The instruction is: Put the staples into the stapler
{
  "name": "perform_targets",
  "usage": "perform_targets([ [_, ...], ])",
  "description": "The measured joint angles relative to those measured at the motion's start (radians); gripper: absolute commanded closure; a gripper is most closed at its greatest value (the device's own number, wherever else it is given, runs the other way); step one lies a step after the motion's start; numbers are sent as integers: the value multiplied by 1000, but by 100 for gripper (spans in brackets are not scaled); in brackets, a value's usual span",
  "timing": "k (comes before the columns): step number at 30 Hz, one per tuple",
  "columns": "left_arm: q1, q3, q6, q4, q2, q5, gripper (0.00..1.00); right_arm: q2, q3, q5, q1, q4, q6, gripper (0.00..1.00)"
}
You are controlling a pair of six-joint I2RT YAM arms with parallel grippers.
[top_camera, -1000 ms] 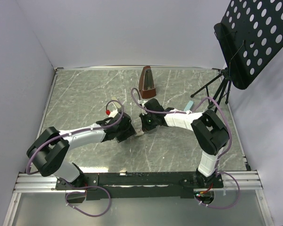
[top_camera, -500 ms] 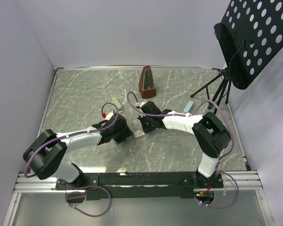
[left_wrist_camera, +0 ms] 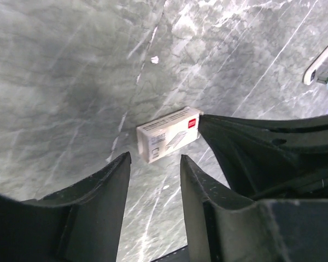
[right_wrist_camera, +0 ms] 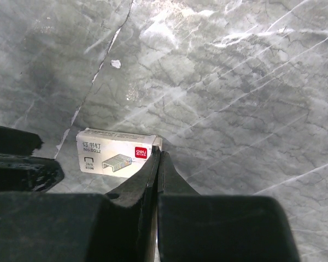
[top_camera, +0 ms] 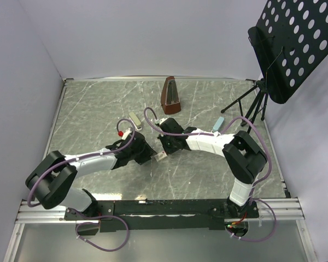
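Note:
The staples box (top_camera: 160, 156) is small and white with a red logo. It is held just above the marble table, also seen in the left wrist view (left_wrist_camera: 168, 134) and the right wrist view (right_wrist_camera: 115, 153). My left gripper (top_camera: 150, 155) (left_wrist_camera: 154, 158) is open, its fingertips just short of the box's free end, with nothing between them. My right gripper (top_camera: 163, 149) (right_wrist_camera: 157, 150) is shut, its tip holding the box's logo end. A light-blue stapler (top_camera: 219, 123) (left_wrist_camera: 322, 65) lies apart, to the right.
A brown metronome (top_camera: 171, 97) stands at the back centre. A small pale oblong object (top_camera: 135, 119) lies behind the left gripper. A black perforated music stand (top_camera: 292, 43) on a tripod (top_camera: 250, 103) fills the back right corner. Walls close in the table's left and rear.
My left arm has drawn back a little to the left and its jaws have narrowed. My right gripper has shifted left, staying shut on the box's end.

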Motion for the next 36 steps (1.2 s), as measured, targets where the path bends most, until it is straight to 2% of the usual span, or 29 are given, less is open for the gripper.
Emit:
perform_targets([
  [5,0,-1,-34,55,57,30,61,0,6,3,5,-9,11,100],
  [11,0,-21,-63,119,117,73,65,0,6,3,5,-13,21,100],
  [21,0,-26,-76,161,126,86,75,0,6,7,5,-17,25,100],
  [27,0,-34,-79,165,126,87,91,0,6,10,5,-18,24,100],
  [28,0,-35,-80,166,126,87,99,0,6,15,5,-20,25,100],
  [36,1,-62,-92,204,112,92,99,0,6,47,6,-29,25,100],
])
